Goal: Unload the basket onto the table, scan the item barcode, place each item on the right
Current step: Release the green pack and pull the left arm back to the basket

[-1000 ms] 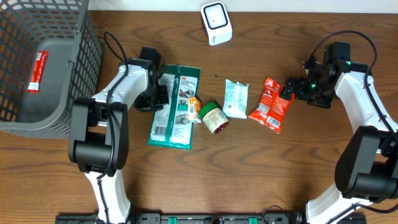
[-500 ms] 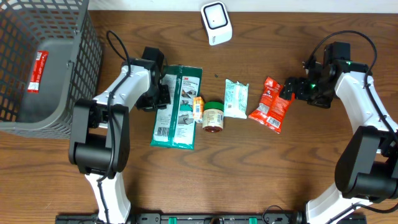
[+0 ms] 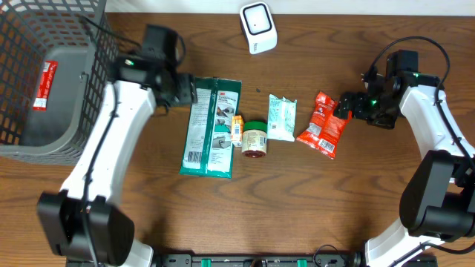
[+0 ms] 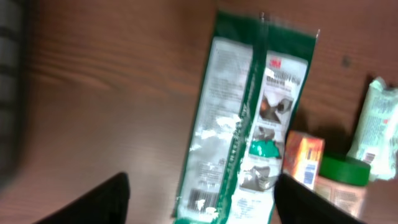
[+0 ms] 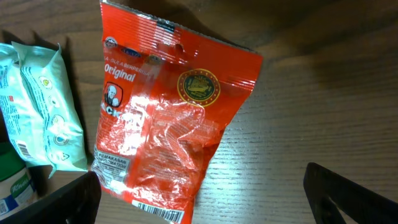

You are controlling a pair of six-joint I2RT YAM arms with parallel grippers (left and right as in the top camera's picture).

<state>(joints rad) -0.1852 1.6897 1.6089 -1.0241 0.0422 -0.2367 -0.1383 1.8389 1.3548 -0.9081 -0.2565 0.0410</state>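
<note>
My left gripper [image 4: 200,180] stands wide with nothing in it, at the top left corner of the green packet [image 3: 211,127], which lies flat on the table [image 3: 148,215] (long side running away from the fingers in my wrist view). The white scanner [image 3: 257,27] sits beyond the packet's top right corner, well apart. Far to the packet's right, my right gripper [image 5: 200,172] is spread even wider above the red snack bag [image 5: 168,143], gripping nothing.
</note>
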